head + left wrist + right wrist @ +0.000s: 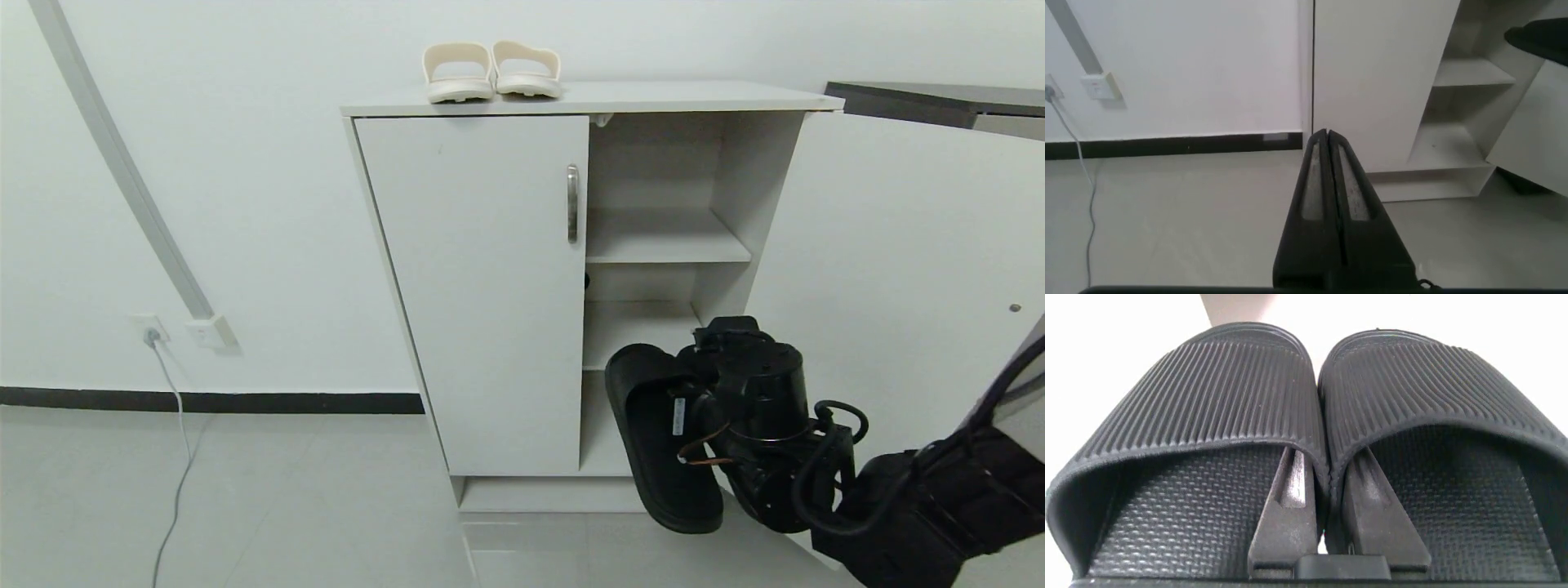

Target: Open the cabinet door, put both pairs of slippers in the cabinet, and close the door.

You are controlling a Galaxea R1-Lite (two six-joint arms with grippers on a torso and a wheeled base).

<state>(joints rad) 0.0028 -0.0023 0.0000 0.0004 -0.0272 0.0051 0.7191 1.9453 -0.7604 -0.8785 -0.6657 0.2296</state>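
We hold 2 black slippers (661, 441) at the open cabinet (473, 286).
Our right gripper (1327, 469) pinches them; our left gripper (1328, 151) has its fingers pressed together; 2 cream slippers (459, 75) sit on top.

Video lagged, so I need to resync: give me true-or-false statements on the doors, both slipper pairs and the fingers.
The right door of the white cabinet is open. True.
The ribbed black rubber slippers lie on a shelf. False: the right gripper holds them before the open compartment.
The cream slippers sit on the cabinet top. True.
The fingers of the left gripper are spread. False: they are shut, holding nothing.
The left door with the metal handle is ajar. False: it is closed.
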